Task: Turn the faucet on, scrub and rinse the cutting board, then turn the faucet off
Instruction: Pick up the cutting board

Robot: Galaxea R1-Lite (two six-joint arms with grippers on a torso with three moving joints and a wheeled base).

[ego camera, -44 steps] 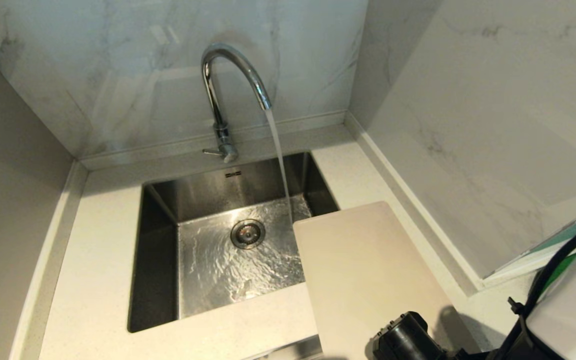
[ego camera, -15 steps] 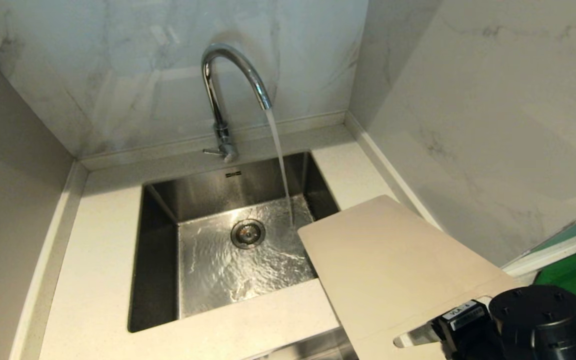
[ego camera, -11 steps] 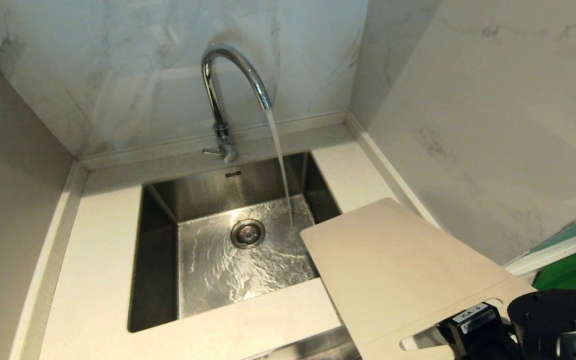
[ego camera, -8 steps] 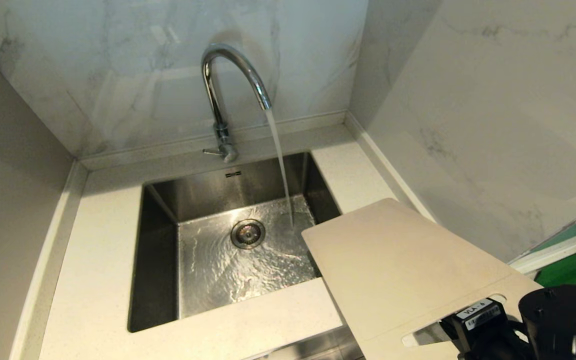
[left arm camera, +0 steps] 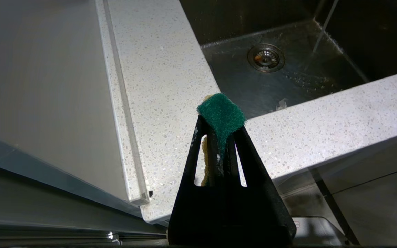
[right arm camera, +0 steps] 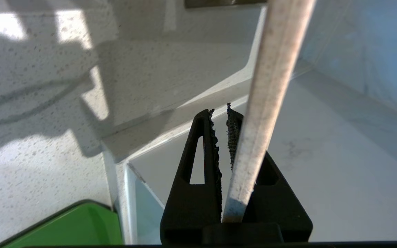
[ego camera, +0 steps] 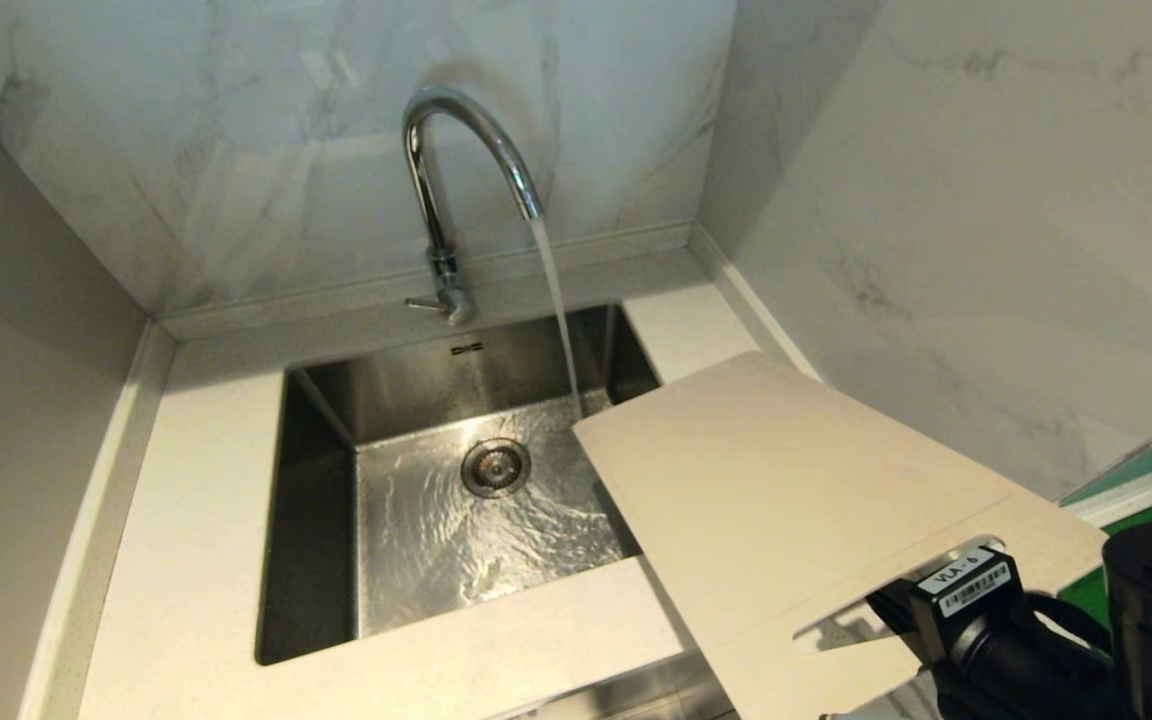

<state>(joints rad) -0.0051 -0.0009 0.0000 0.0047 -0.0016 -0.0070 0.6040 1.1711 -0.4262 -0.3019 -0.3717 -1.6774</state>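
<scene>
Head view: chrome gooseneck faucet [ego camera: 456, 170] running, thin stream falling into steel sink [ego camera: 316, 520], rippled water round drain [ego camera: 496, 467]. Thin pale cutting board [ego camera: 786, 500], rounded corners, slot near short edge, held up tilted ahead of right gripper [ego camera: 896, 625], far corner over sink just beside stream. Speckled white worktop [ego camera: 186, 500], marble walls.

Left wrist view: left gripper [left arm camera: 221, 131] pressed together on green scouring sponge [left arm camera: 222, 115], hovering above worktop edge, sink beyond.

Right wrist view: right gripper [right arm camera: 224, 120] pinching board's rough edge [right arm camera: 271, 86]; green tray [right arm camera: 71, 227] below.
</scene>
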